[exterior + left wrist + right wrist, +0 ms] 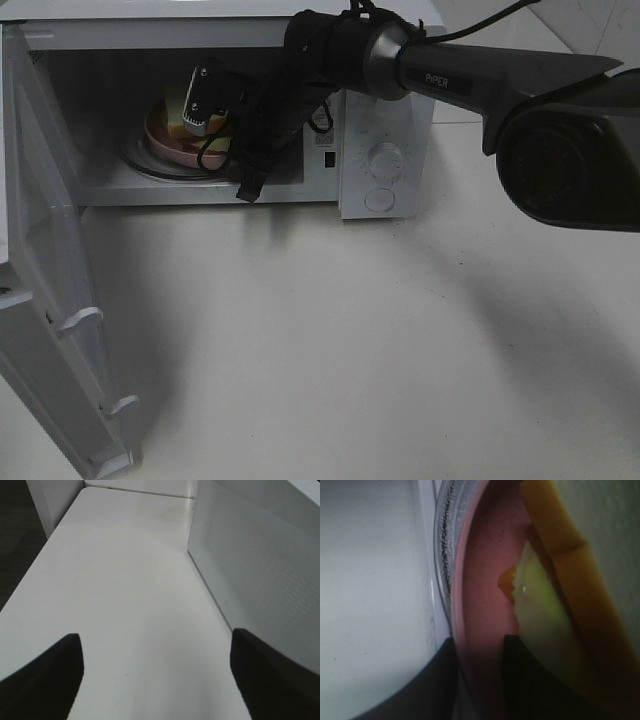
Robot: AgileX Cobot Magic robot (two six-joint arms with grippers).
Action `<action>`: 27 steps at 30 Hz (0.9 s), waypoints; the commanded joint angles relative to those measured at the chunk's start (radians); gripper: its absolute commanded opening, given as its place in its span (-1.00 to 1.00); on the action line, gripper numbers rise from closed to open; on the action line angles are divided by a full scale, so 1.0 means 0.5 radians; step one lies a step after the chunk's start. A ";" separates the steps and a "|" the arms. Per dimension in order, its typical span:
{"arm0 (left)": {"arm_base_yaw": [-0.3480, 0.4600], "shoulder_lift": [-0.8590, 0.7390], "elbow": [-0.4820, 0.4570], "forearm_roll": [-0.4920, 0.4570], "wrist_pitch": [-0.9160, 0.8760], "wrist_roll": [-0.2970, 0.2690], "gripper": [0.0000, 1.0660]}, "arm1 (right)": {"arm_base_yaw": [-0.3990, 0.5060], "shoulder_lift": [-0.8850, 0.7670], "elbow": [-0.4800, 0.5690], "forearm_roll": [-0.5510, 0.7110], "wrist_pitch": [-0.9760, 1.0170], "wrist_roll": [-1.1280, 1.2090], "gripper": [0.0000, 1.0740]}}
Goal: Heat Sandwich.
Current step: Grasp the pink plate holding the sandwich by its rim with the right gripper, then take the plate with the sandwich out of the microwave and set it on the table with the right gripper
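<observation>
While the microwave [385, 120] door [45, 300] stands wide open, the right gripper [479, 647] is inside the cavity, its two fingers pinching the rim of the pink plate [485, 575]. The sandwich [570, 570] sits on that plate, over the glass turntable [444, 540]. The left gripper [155, 675] hangs spread wide above the white table [125, 580].

A plain white matte tabletop [350, 330] carries a boxy white microwave oven [385, 130] toward its back, with the oven's door [50, 300] swung wide open.
</observation>
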 commanded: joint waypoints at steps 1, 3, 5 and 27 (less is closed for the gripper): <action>0.002 -0.034 0.004 -0.006 -0.012 0.000 0.43 | 0.000 0.010 0.006 -0.012 0.084 0.038 -1.00; 0.002 -0.034 0.004 -0.006 -0.012 0.000 0.43 | 0.016 0.008 0.006 -0.012 0.120 0.036 -1.00; 0.002 -0.034 0.004 -0.006 -0.012 0.000 0.43 | 0.028 0.008 0.006 -0.018 0.134 0.036 -1.00; 0.002 -0.034 0.004 -0.006 -0.012 0.000 0.43 | 0.122 -0.178 0.008 -0.170 0.256 0.250 -1.00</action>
